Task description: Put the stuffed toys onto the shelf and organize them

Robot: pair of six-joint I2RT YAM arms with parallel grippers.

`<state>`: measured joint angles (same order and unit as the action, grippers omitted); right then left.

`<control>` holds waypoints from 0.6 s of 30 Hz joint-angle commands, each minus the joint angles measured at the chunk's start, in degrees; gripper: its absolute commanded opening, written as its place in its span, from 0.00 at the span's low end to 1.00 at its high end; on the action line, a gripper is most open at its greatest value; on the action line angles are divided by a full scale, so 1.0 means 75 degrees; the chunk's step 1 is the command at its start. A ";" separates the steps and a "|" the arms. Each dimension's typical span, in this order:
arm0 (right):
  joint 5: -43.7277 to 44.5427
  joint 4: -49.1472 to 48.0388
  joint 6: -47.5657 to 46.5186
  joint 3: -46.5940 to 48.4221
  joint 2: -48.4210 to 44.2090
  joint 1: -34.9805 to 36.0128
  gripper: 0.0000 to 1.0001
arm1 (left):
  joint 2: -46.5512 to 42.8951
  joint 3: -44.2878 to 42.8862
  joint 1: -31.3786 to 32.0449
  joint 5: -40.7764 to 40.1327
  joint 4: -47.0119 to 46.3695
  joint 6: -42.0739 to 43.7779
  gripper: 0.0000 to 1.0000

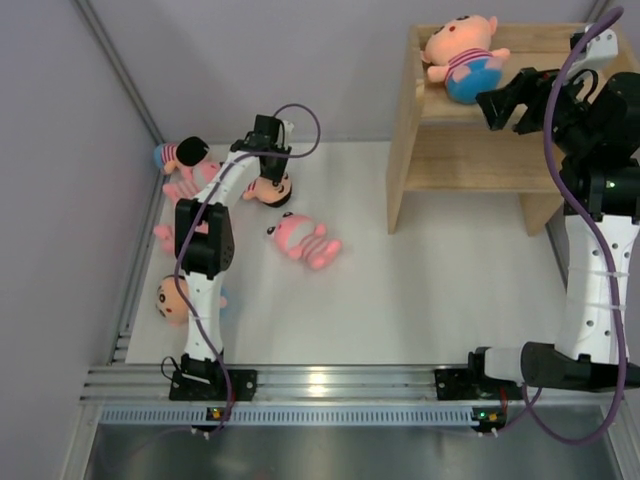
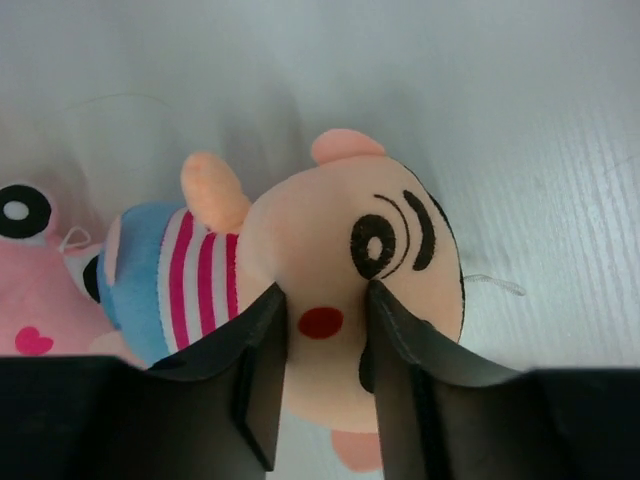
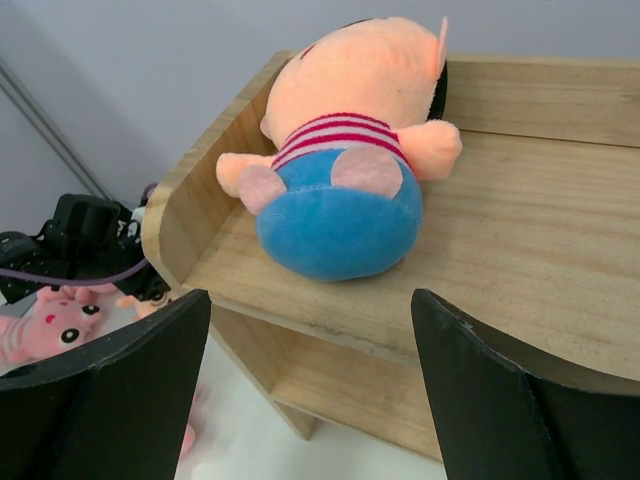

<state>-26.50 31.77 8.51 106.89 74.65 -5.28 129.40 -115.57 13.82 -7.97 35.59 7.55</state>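
From above: one doll (image 1: 462,55) lies on the shelf (image 1: 470,165); several toys (image 1: 303,240) wait on the table (image 1: 430,300). Left wrist: my left claw (image 2: 326,300) pinches a striped doll (image 2: 330,240) by the head. Right wrist: my right claw (image 3: 310,320) gapes empty before the shelf.

toy (image 1: 463,55) on shelf (image 1: 470,165) top | other toys (image 1: 300,240) left, on table (image 1: 420,290)

peach toy (image 1: 462,55): on shelf (image 1: 470,165) top | pink toy (image 1: 303,240): off shelf, alone | second peach toy (image 2: 340,270): on side
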 commanded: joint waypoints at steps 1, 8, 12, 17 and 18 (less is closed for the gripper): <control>0.0123 0.0006 -0.0349 0.0033 -0.0180 0.0235 0.82 | -0.0038 0.0419 -0.0027 0.0662 -0.0012 0.0036 0.37; 0.0170 0.0217 -0.0900 0.0033 -0.0321 0.1064 0.82 | -0.1573 0.1871 -0.0027 0.1953 -0.0023 0.1206 0.00; -0.0273 0.0521 -0.1521 0.0197 -0.0204 0.1628 0.82 | -0.2883 0.2505 -0.0027 0.2840 0.0279 0.1746 0.00; -0.1376 0.0896 -0.2422 0.0162 -0.0133 0.2412 0.82 | -0.4643 0.2694 0.0078 0.5310 0.1263 0.2004 0.00; -0.1574 0.1048 -0.2587 0.0104 -0.0145 0.2508 0.82 | -0.4784 0.2694 0.0171 0.5455 0.1486 0.2051 0.00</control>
<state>-32.36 36.95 -4.91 106.89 74.00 10.81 101.80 -94.91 13.87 19.62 42.30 19.79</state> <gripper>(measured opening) 0.817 0.035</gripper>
